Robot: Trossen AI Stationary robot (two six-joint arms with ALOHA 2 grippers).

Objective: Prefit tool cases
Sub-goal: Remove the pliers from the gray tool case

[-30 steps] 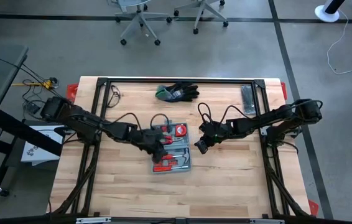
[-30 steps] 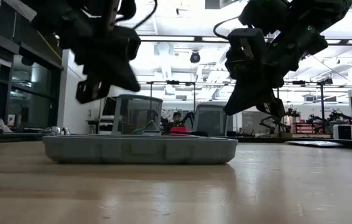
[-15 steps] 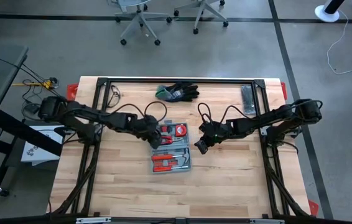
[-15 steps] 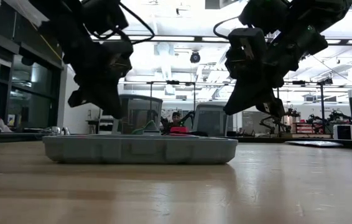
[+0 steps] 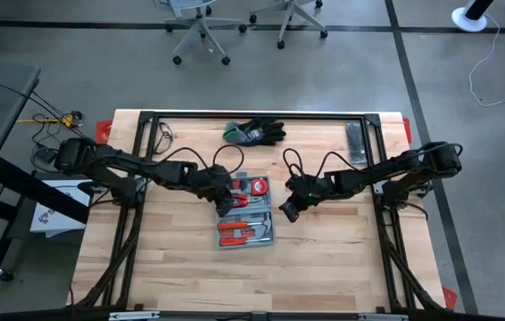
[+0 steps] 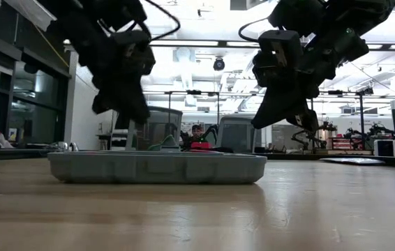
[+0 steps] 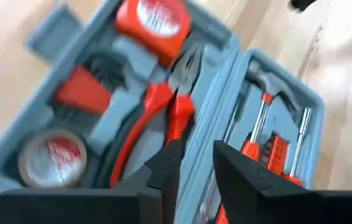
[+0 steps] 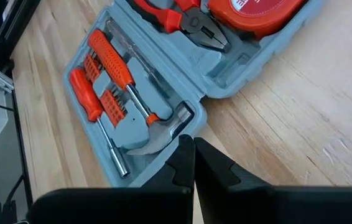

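Note:
The grey-blue tool case [image 5: 245,212] lies open and flat on the table, both halves up. It holds a red tape measure, red-handled pliers, a roll of tape, screwdrivers and a hammer. The low view shows the case [image 6: 157,167] edge-on. My left gripper [image 5: 225,200] hovers over the case's left side, above the hinge line [image 7: 226,81], with a narrow gap between its fingers [image 7: 194,165]. My right gripper [image 5: 285,212] hangs shut [image 8: 193,155] just off the case's right edge, near the hammer head [image 8: 163,134]. Both grippers stay above the case in the low view [image 6: 133,124] [image 6: 262,124].
Black-and-green gloves [image 5: 254,132] lie near the far edge. A narrow dark grey flat bar [image 5: 356,141] lies at the far right. Black frame rails [image 5: 252,115] run along the far edge and both sides. Bare wood lies near the case [image 5: 261,276].
My left gripper has swung toward the far edge, turning as it went. It now sits over the left side of the case's far half. The case and my right gripper have kept still.

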